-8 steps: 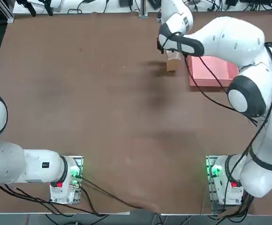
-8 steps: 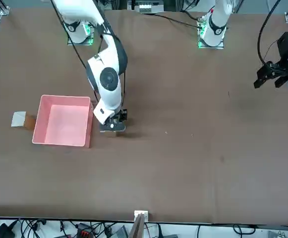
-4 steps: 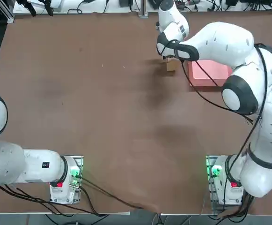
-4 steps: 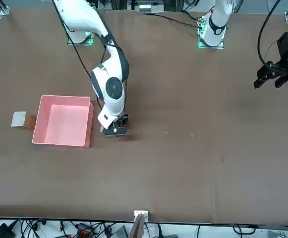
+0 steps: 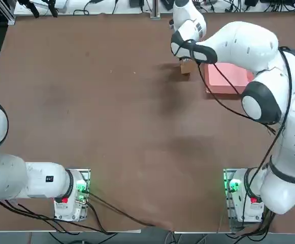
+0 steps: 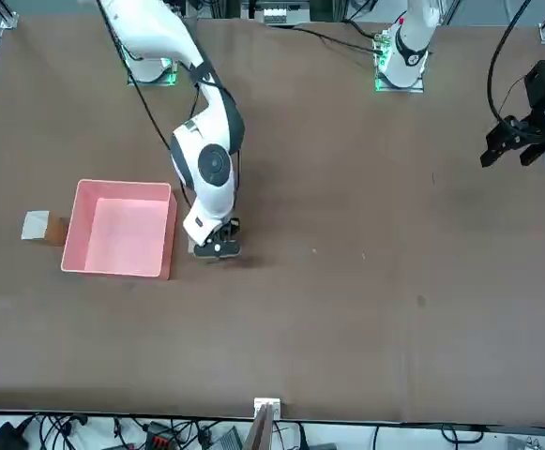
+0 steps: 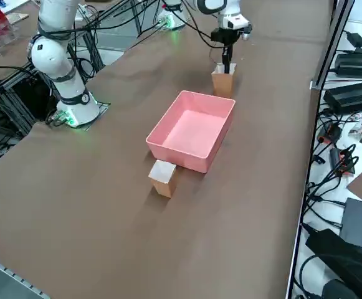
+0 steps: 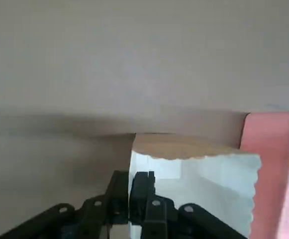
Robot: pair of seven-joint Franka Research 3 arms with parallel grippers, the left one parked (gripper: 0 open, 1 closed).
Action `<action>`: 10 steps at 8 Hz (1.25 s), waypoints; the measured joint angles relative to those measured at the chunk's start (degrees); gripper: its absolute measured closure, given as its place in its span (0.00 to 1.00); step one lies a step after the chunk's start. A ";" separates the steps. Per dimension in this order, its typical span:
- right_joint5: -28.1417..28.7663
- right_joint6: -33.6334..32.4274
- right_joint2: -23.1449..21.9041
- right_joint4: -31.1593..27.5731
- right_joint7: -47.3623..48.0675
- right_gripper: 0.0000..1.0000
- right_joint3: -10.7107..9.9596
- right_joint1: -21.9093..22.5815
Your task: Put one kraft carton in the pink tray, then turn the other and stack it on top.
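One kraft carton [image 7: 222, 81] stands upright on the table just beyond the far wall of the pink tray [image 7: 193, 132], its open top showing a white inside [image 8: 199, 172]. My right gripper [image 7: 225, 66] reaches down from above and is shut on one wall of this carton [image 5: 186, 68], with one finger [image 8: 118, 191] outside and one inside. The gripper [image 6: 216, 246] hides the carton in the front view. The other kraft carton [image 7: 163, 177] sits on the table against the tray's opposite side [image 6: 45, 227]. The pink tray [image 5: 228, 80] holds nothing.
The right arm's forearm [image 5: 243, 46] passes over part of the tray in the top view. Table edge and cables [image 7: 330, 156] lie close beyond the tray on the right side. Open brown tabletop [image 5: 111, 117] stretches to the left.
The gripper's fingers have gone from open to shut on the carton's wall. The wrist came down slightly over the carton; the carton stays in place.
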 joint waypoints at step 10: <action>5.62 -27.37 -23.41 -6.31 -70.99 0.98 -1.13 -13.75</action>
